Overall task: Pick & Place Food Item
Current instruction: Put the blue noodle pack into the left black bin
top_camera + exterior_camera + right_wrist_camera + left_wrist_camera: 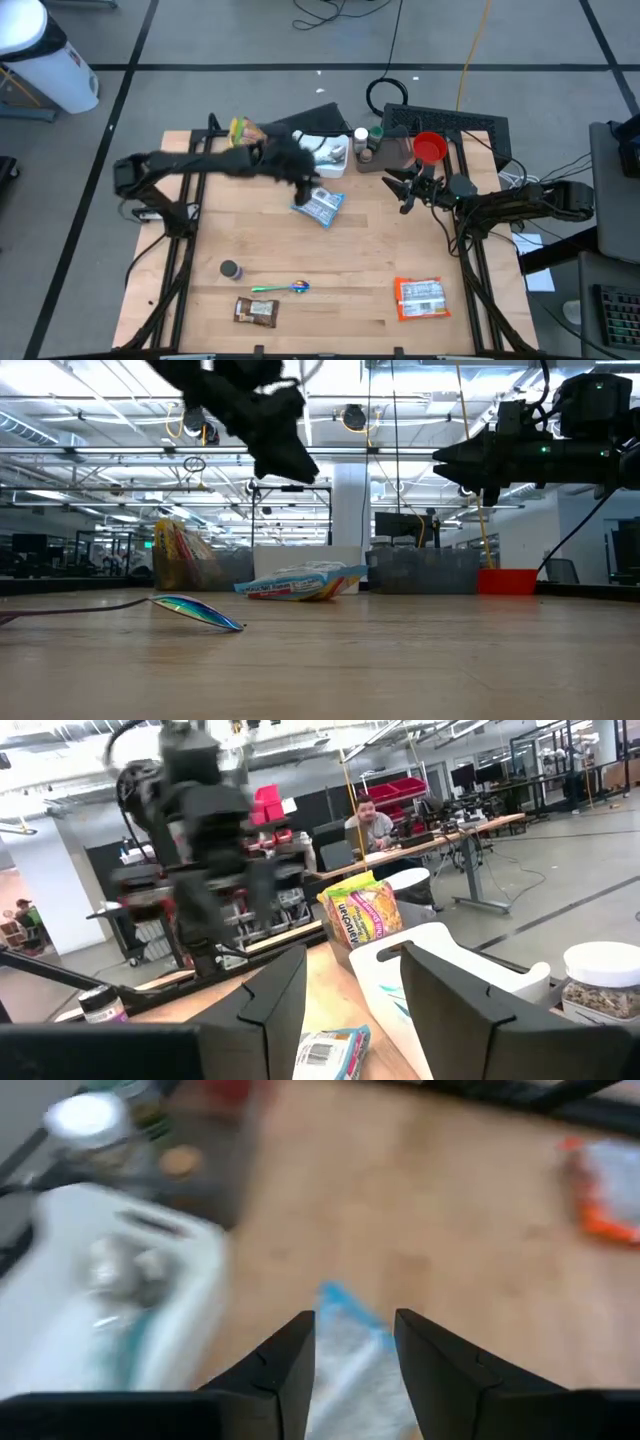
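So the setup is a light wooden tabletop (350, 270) sitting on a grey floor, with a big open workshop hall showing behind it in the low view, and a person sitting at a desk way back there in the right wrist view. The thing that matters is the blue-and-white crinkly plastic snack bag (319, 206), which is lying flat near the middle of the table, just in front of a white plastic container (325, 156) that's holding some utensils. The bag is looking a bit puffed and rumpled, blue along the edges and white with print in the middle. The left gripper (303, 187) is hanging above the table right over the bag's back edge, and in its wrist view the two dark fingers (285, 1365) are standing partly apart with the bag showing in the gap between them, not pinching or touching anything as far as I can see. The right gripper (405, 190) is waiting off to the side up in the air, near a red plastic cup (429, 148), fingers partly spread and empty. An orange-and-white snack packet (420, 298) is lying at the front right corner.
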